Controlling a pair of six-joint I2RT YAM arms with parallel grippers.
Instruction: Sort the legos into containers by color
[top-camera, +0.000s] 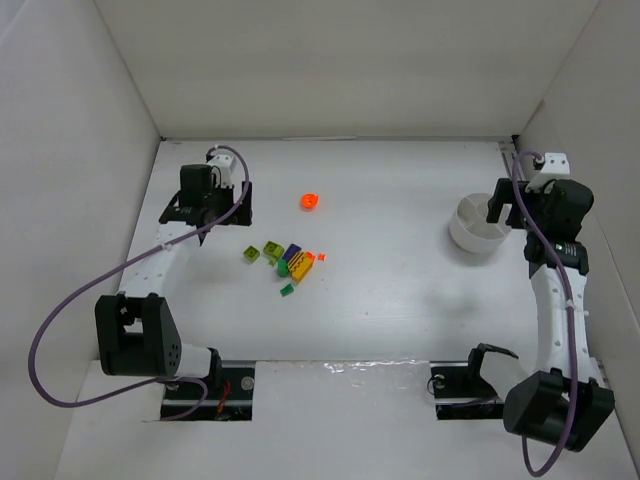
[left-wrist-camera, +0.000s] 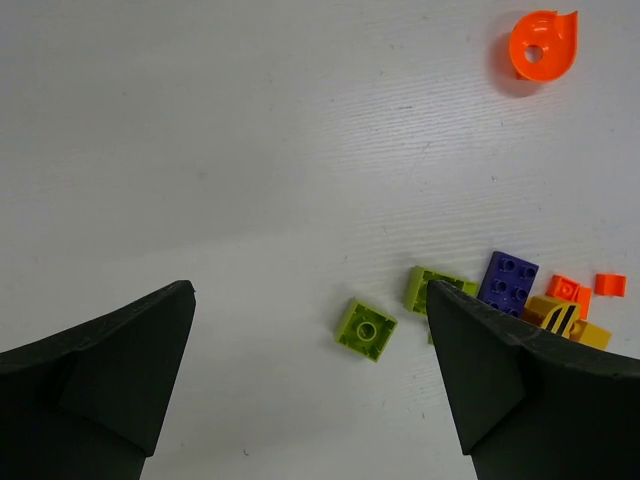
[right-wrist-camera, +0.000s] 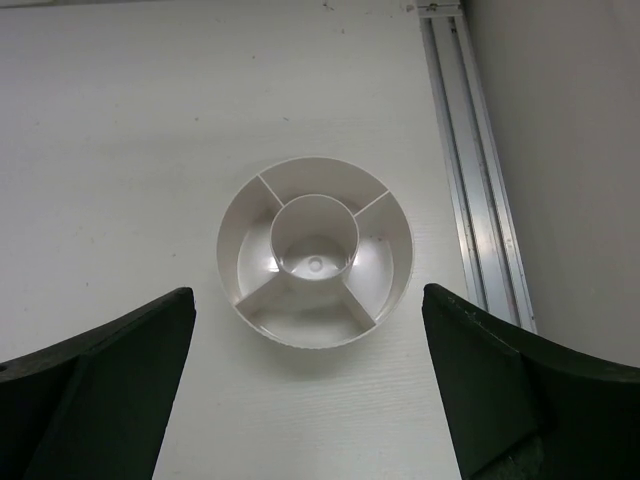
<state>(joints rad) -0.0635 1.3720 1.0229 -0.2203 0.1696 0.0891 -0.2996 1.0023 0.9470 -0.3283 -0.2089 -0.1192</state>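
Legos lie scattered to the right of the left gripper, whose jaws stand spread; the right gripper, likewise spread, seems to hang over the bowl.

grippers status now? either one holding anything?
Left gripper: open, empty, above the table next to the legos.
Right gripper: open, empty, above the bowl.
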